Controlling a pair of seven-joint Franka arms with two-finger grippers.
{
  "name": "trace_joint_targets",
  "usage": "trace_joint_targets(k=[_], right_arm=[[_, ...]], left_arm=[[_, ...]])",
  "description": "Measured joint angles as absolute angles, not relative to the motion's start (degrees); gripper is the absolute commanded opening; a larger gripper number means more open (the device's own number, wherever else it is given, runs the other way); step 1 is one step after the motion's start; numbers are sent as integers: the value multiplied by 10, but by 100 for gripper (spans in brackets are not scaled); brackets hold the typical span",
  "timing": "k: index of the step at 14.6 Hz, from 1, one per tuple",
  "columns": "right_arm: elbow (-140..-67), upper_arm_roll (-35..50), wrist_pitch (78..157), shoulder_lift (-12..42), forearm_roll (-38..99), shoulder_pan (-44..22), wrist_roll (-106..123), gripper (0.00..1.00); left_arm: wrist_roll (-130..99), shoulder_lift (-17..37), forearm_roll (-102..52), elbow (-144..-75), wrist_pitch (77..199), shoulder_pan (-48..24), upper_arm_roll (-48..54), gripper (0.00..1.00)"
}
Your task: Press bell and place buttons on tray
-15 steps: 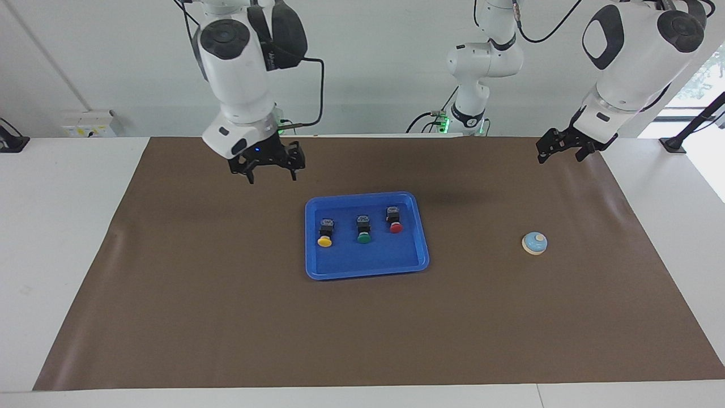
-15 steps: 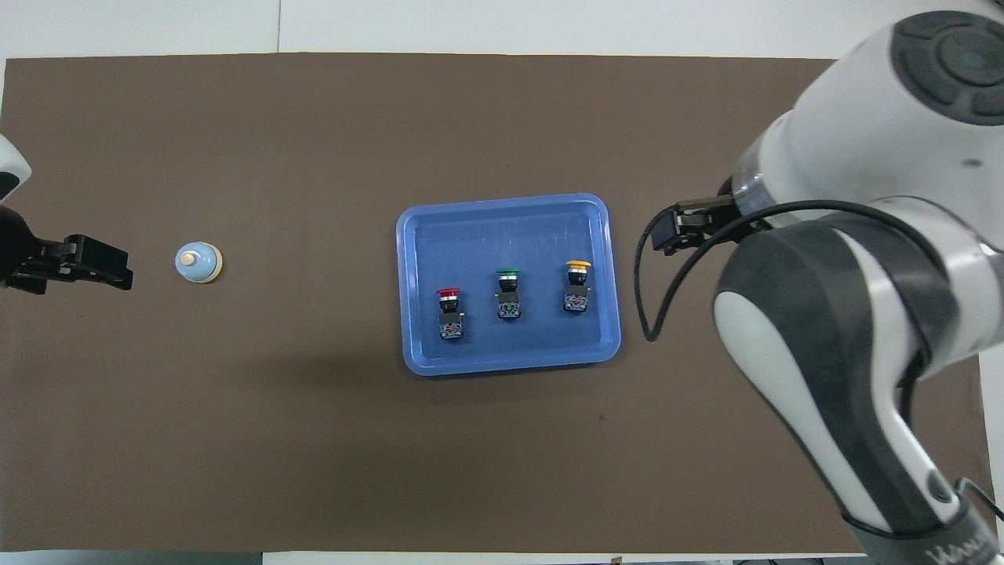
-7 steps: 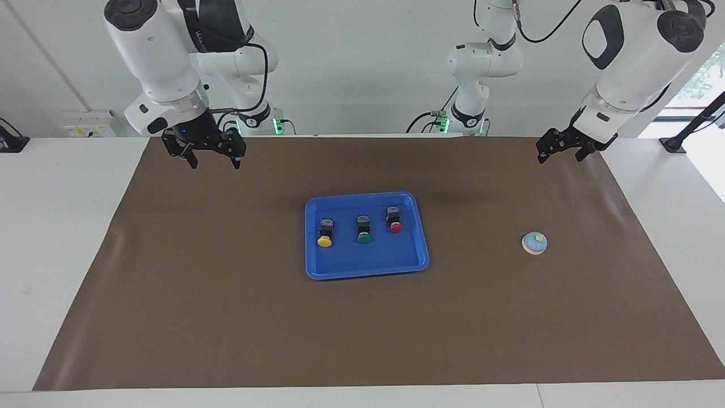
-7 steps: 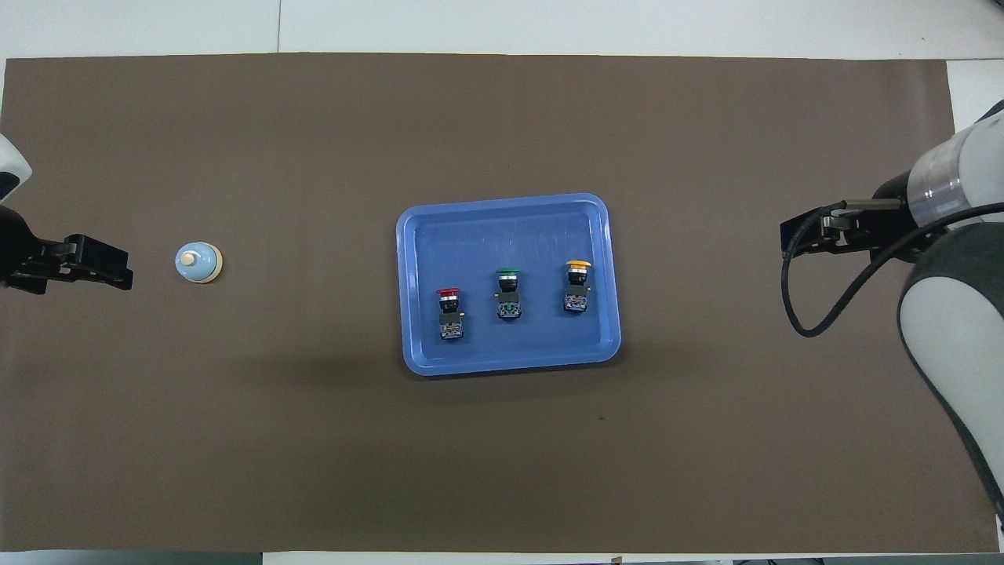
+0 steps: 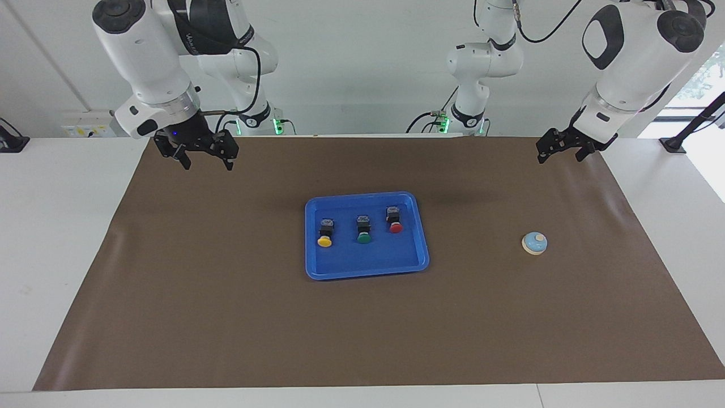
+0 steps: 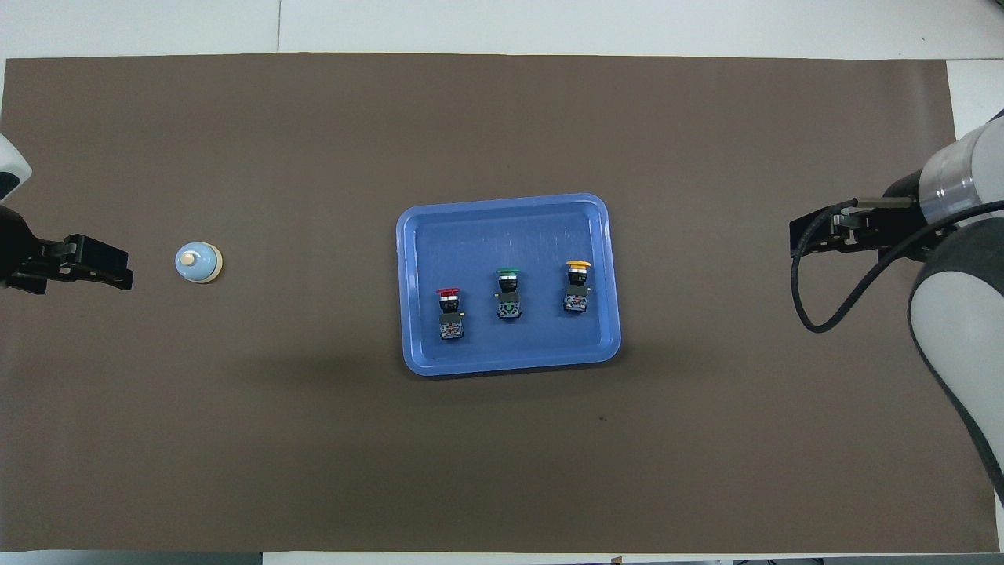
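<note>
The blue tray (image 5: 368, 262) lies mid-table on the brown mat; it also shows in the overhead view (image 6: 502, 231). On it stand three buttons in a row: yellow (image 5: 324, 233) (image 6: 577, 286), green (image 5: 363, 229) (image 6: 508, 294) and red (image 5: 394, 220) (image 6: 449, 312). The light-blue bell (image 5: 534, 243) (image 6: 198, 261) sits on the mat toward the left arm's end. My left gripper (image 5: 559, 158) (image 6: 110, 268) hangs open and empty in the air over the mat's edge by the bell's end. My right gripper (image 5: 207, 165) (image 6: 808, 235) is open and empty, raised over the mat's other end.
The brown mat (image 5: 226, 317) covers most of the white table (image 5: 56, 226). The left arm's base (image 5: 470, 113) stands at the robots' edge. A wall socket box (image 5: 88, 123) sits near the right arm's corner.
My right arm has swung away from beside the tray toward its own end of the table and slowed there. The left arm, tray, buttons and bell have not moved.
</note>
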State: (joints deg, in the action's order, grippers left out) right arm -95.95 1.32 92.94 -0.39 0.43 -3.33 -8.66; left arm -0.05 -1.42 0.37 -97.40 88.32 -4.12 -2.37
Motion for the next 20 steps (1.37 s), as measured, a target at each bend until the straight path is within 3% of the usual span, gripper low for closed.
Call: trace_joint_targets(k=[20], right_arm=[[-959,17,929,-4,-12,-35,-87,100]], left_arm=[[-1,-14,4,-974,883,-41,-24,100]])
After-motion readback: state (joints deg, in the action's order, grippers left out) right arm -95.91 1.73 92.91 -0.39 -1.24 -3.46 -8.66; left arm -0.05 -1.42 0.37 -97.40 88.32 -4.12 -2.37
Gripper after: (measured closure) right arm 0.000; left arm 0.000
